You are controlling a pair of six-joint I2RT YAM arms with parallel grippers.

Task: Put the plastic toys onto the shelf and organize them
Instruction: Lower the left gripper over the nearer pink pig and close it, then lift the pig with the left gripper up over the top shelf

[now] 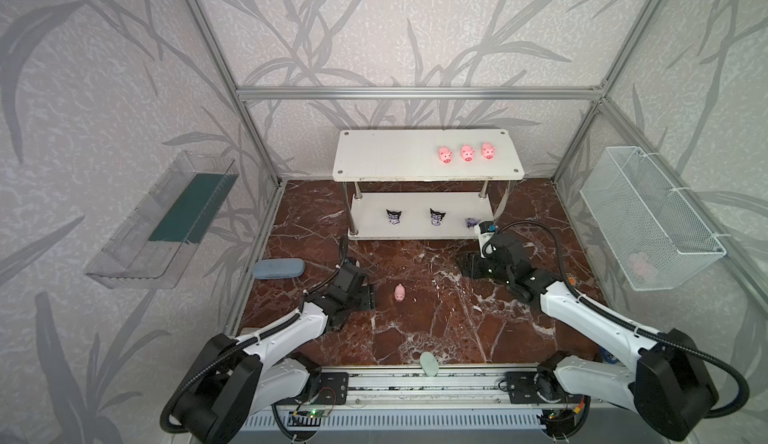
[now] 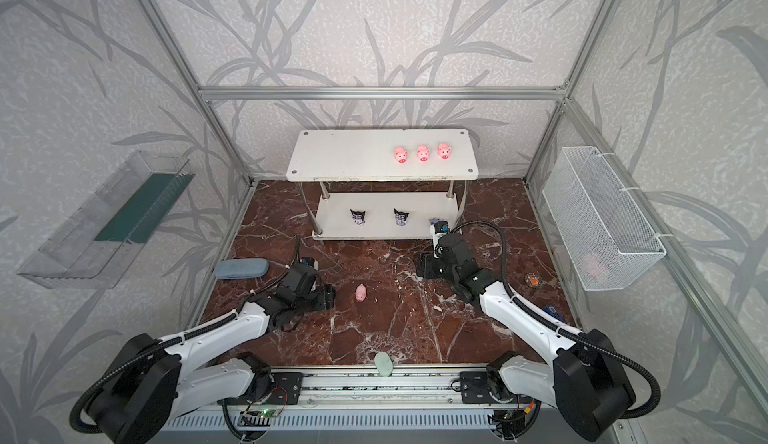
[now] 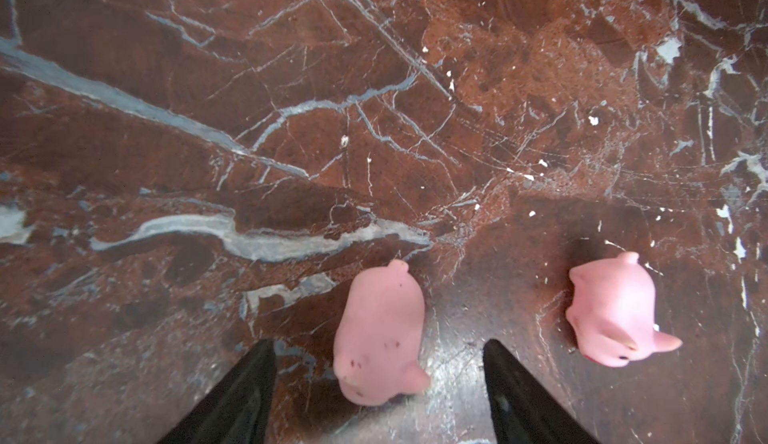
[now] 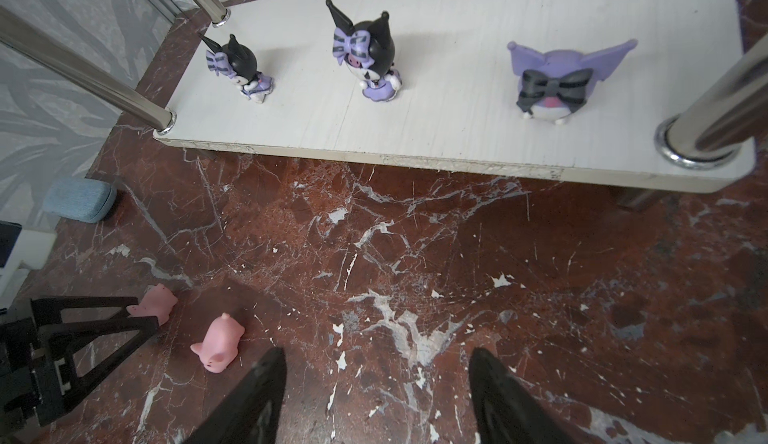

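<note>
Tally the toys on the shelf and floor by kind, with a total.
Pigs: 5 (3 on the shelf, 2 on the floor)
Figurines: 3, all on the shelf
Total: 8

Glossy veined marble floor (image 3: 374,89), matt pink pigs (image 3: 380,334), shiny chrome posts (image 4: 723,118).

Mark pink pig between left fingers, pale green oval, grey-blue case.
Pink plastic pig (image 3: 380,334): left wrist view, middle of its body.
Pale green oval (image 1: 429,364): a top view, its middle.
Grey-blue oblong case (image 1: 278,268): a top view, its top face.
</note>
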